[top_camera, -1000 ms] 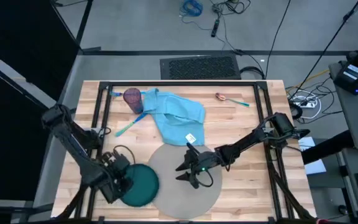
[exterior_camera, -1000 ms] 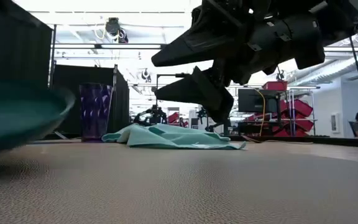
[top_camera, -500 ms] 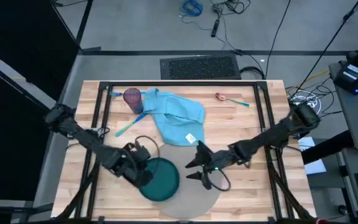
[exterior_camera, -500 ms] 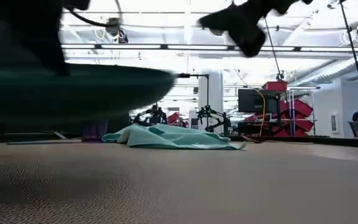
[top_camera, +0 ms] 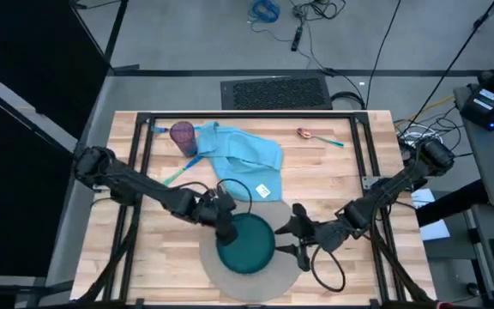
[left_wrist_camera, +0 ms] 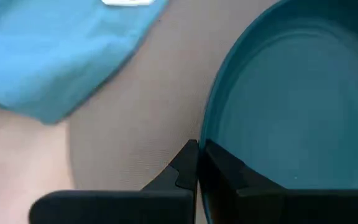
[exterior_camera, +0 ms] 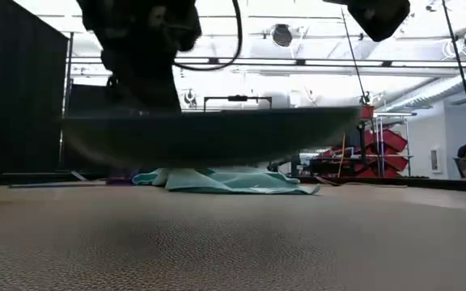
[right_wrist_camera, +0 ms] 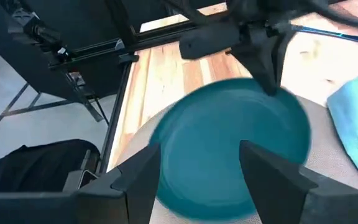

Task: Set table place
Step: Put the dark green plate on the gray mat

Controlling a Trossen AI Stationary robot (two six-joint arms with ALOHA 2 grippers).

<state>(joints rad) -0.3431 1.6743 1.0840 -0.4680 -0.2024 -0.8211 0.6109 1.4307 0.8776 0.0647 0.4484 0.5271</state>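
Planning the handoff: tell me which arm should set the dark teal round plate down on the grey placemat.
Left. The left gripper is already clamped on the rim of the dark teal round plate, holding it above the round grey placemat. The right gripper hangs open and empty beside the plate.

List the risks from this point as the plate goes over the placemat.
The left claw pinches only the rim of the teal plate, held clear above the grey placemat in the low view, so it might tilt or slip. The open right claw waits close beside the plate and could get bumped.
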